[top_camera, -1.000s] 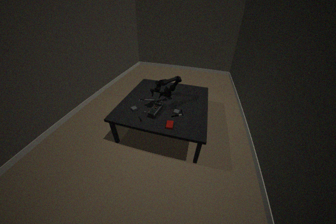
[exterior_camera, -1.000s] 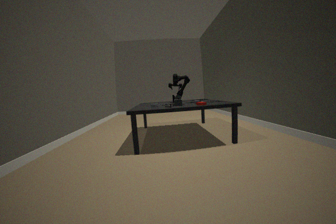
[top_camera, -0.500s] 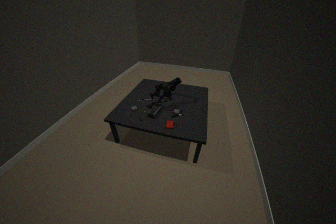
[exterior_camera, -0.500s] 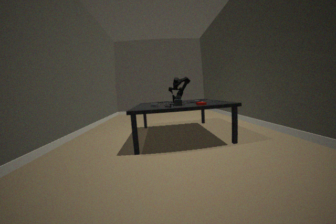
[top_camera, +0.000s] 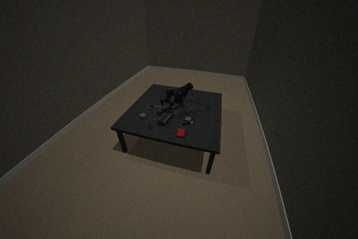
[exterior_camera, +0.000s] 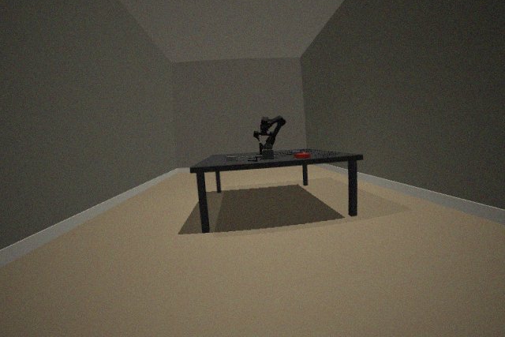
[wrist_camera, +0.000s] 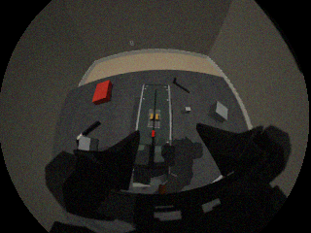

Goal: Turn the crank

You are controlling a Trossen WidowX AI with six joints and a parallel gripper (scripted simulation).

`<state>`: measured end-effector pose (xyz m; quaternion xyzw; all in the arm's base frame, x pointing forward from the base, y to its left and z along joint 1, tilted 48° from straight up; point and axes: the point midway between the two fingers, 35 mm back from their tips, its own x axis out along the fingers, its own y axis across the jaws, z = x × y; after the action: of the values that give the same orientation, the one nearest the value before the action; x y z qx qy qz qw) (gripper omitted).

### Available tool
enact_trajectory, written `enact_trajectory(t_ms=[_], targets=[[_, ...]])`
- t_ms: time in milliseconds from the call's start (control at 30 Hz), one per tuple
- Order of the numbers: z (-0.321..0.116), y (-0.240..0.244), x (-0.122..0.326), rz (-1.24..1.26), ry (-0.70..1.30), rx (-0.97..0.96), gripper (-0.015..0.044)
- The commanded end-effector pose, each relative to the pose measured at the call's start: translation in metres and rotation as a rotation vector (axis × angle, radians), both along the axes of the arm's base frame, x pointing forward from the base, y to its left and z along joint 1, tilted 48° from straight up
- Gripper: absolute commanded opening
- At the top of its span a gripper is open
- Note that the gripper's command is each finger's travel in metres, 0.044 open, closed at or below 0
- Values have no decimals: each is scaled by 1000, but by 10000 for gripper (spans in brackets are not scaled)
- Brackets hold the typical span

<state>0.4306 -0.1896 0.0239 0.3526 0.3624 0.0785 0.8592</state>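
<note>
The machine (top_camera: 164, 118) (exterior_camera: 267, 155) (wrist_camera: 162, 99) is a long dark bed with pale side rails. In the wrist view the slide's small red pointer (wrist_camera: 153, 133) stands nearer the gripper than the two brass zero marks (wrist_camera: 154, 116), not level with them. An orange-brown handle (wrist_camera: 162, 187) shows at the near end, largely hidden by the gripper's body; the rest of the crank is hard to make out. My gripper (wrist_camera: 169, 130) is open and empty above the machine, its fingers spread to either side, not touching the handle as far as I can see.
A red block (top_camera: 180, 132) (exterior_camera: 302, 155) (wrist_camera: 102, 92) lies beyond the machine on the left in the wrist view. A pale box (wrist_camera: 85, 143) and black stick (wrist_camera: 91, 128) are nearer left. A grey block (wrist_camera: 221, 111), small white cube (wrist_camera: 188, 110) and black rod (wrist_camera: 182, 85) lie right.
</note>
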Motion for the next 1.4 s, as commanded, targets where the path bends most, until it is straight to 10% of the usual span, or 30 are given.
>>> enact_trajectory(t_ms=[0,1367], targets=[[0,-1,0,-4,3,-1,440],[33,0,-125,-152,42,97,440]])
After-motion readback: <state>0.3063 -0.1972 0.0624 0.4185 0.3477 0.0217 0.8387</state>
